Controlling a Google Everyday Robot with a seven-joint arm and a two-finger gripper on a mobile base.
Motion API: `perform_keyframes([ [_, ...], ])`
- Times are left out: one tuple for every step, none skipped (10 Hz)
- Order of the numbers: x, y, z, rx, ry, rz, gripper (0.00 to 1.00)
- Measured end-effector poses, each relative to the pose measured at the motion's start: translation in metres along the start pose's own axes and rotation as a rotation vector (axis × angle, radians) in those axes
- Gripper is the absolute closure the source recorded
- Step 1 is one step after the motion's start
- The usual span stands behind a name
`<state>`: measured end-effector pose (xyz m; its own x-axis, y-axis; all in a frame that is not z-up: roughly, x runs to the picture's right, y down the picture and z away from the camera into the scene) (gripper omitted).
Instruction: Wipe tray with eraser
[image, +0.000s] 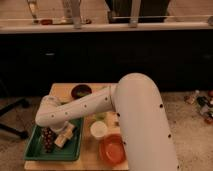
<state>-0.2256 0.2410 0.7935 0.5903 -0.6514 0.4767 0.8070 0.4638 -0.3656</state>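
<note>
Tool (49, 135) hangs low over the left half of the green tray (35, 148) on the bench (62, 91), just beside the cream eraser (65, 136); you cannot tell its grip state.

High, behind arm (137, 107); end effector (60, 136) lower-left

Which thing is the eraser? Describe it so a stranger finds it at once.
Find the wooden table, then the green tray at its front left corner. The end effector hangs over the tray's left part; the eraser lies just right of it, inside the tray. It is the small pale cream block, unlike the round orange bowl nearby.
</note>
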Motion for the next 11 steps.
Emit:
perform_keyframes([
  [-0.002, -0.001, 0.002, 0.0, -0.005, -0.002, 1.0],
  [-0.002, -0.001, 0.004, -0.003, -0.007, -0.003, 1.0],
  [-0.003, -0.001, 0.006, -0.007, -0.007, -0.006, 1.0],
  [-0.004, 0.0, 0.007, -0.017, -0.004, -0.008, 1.0],
  [-0.003, 0.002, 0.007, -0.024, -0.002, -0.007, 1.0],
  [-0.001, 0.003, 0.007, -0.03, 0.005, -0.005, 1.0],
  [0.004, 0.007, 0.005, -0.038, 0.013, 0.002, 1.0],
  [0.01, 0.01, 0.004, -0.046, 0.022, 0.011, 1.0],
  [0.016, 0.011, 0.004, -0.054, 0.031, 0.02, 1.0],
  [0.022, 0.01, 0.004, -0.063, 0.04, 0.024, 1.0],
  [0.027, 0.007, 0.005, -0.073, 0.047, 0.024, 1.0],
])
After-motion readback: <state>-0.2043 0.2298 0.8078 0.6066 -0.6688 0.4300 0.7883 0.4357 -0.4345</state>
